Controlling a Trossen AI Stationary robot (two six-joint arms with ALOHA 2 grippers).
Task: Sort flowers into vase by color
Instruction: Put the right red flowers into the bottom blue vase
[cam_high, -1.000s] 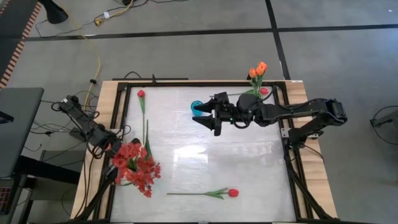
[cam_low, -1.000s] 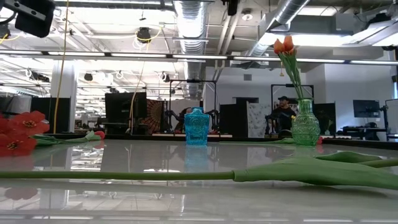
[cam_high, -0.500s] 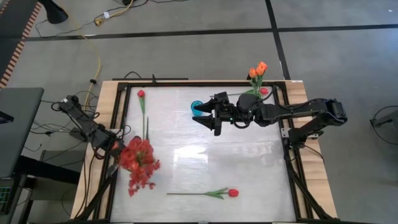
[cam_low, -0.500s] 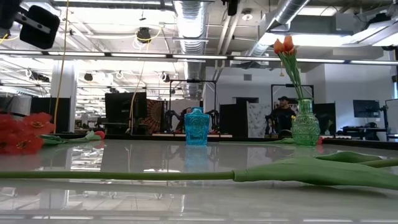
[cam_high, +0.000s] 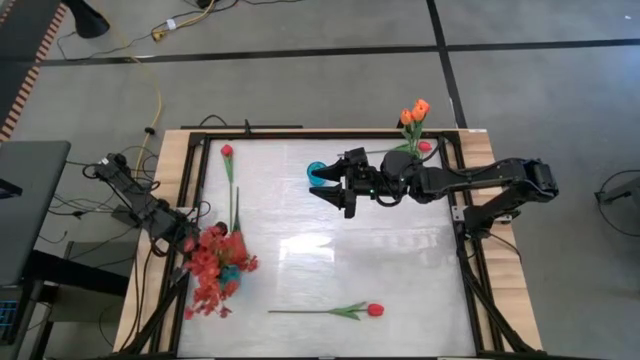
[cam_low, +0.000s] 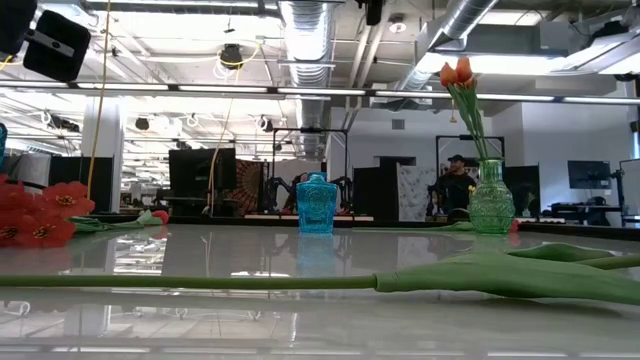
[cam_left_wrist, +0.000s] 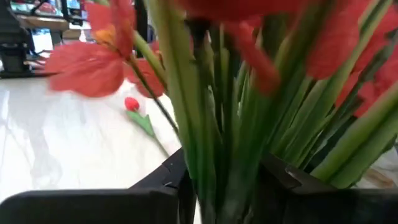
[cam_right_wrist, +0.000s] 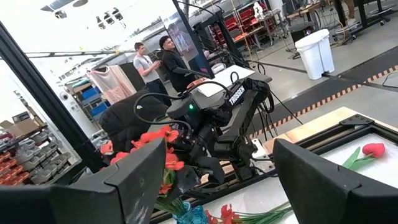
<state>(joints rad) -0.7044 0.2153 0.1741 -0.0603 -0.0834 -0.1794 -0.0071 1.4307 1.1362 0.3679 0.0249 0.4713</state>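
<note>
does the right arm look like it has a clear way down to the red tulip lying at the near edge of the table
Probably yes. The right gripper hangs open over the table's middle, and the red tulip lies alone on bare tabletop, with nothing between them. The spray of red blossoms sits well off to the side.

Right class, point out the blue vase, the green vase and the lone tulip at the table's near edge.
blue vase (cam_low: 316, 204), low view, its body.
green vase (cam_low: 491, 208), low view, its belly.
lone tulip (cam_high: 375, 310), high view, its red bud.

A white bin stands behind two people.
</note>
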